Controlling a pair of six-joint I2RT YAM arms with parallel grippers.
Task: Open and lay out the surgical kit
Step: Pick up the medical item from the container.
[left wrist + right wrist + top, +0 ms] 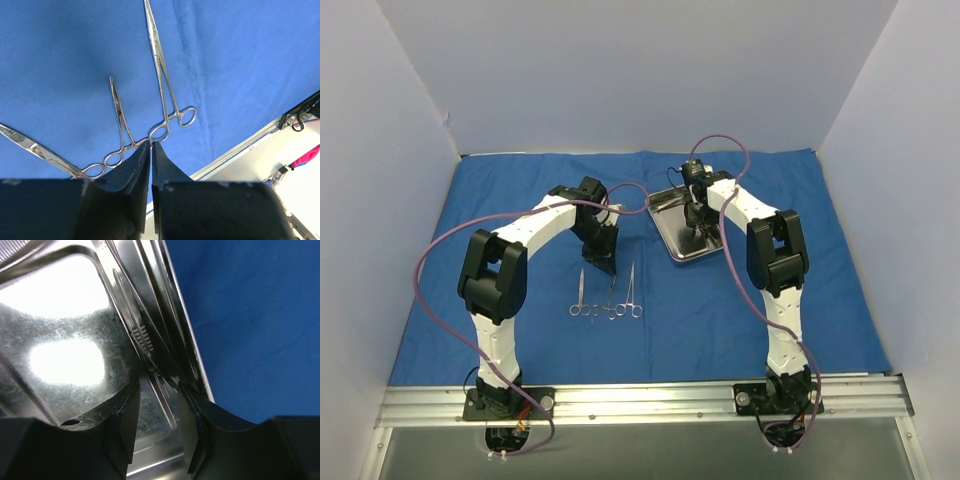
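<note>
Your right gripper (157,386) stands part-open inside the steel tray (65,365), straddling tweezers (142,335) without gripping them. Left of the tray, your left gripper (151,145) hovers closed and empty over three ring-handled instruments (119,115) on the blue wrap (240,60).

Pale walls (620,70) on three sides, aluminium rail (640,400)

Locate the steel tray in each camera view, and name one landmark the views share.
Top external: the steel tray lies right of centre, towards the back of the blue cloth.
Left wrist: not in it.
Right wrist: the steel tray fills the left and centre, and its rim runs diagonally against the blue cloth on the right.
Shared landmark: the blue cloth, seen in all three views.
</note>
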